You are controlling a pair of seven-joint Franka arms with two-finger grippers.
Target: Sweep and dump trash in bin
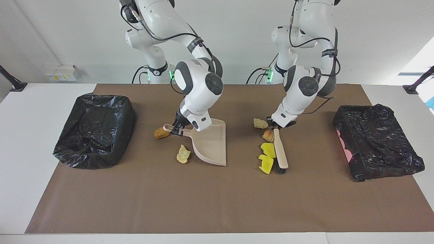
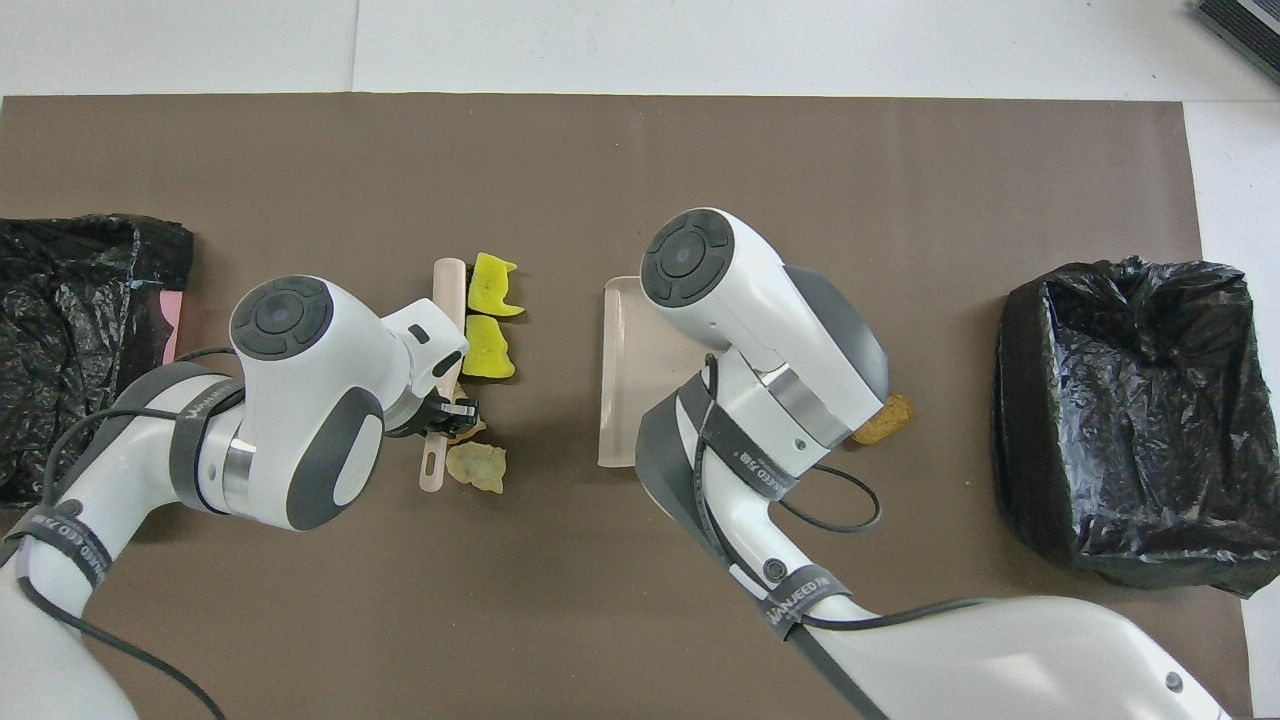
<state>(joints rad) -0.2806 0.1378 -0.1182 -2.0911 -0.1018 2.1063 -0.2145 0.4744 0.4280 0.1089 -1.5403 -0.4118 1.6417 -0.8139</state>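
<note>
Trash on the brown mat (image 1: pixel 217 203) of the surface: two bright yellow sponge chunks (image 1: pixel 267 156) lie touching the brush (image 1: pixel 280 151), with an orange-brown lump (image 1: pixel 268 136) and a pale tan lump (image 1: pixel 260 123) nearer the robots beside its handle. The left hand (image 1: pixel 275 126) is clamped on that handle. The right hand (image 1: pixel 177 130) is closed on the dustpan (image 1: pixel 212 144) handle. A brown bread-like lump (image 1: pixel 161 133) lies below the raised handle end; a pale yellow-tan scrap (image 1: pixel 183 154) sits just beside the pan. Black-lined bins (image 1: pixel 96 130) stand at both ends.
</note>
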